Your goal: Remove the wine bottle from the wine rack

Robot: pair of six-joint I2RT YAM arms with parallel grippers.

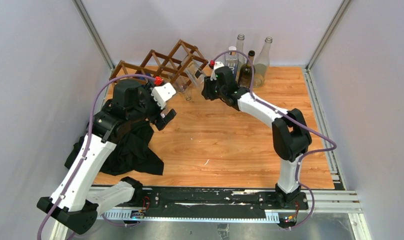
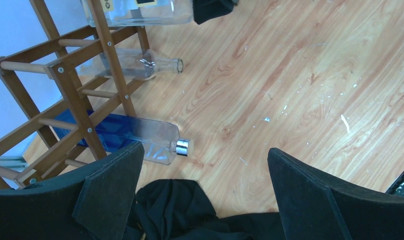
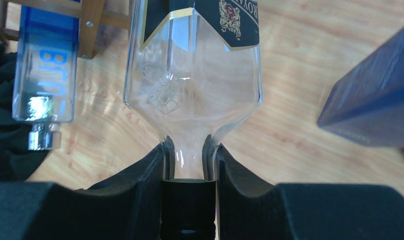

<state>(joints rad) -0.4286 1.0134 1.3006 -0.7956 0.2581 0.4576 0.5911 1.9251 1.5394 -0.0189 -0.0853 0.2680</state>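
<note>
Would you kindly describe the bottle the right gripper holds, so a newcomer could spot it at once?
Find the wooden wine rack at the back left of the table. The wine bottle lies in its right side, neck clamped in the right gripper. Unlike the blue bottle beside it, it is clear glass with a black, gold-edged label.

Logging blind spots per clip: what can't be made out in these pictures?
- Top view: right pincer too small to show its grip on the bottle.
- Right wrist: bottle's label cut off by the top edge; blue shape at right blurred, unidentifiable.
- Left wrist: base of the blue bottle hidden behind rack slats.
</note>
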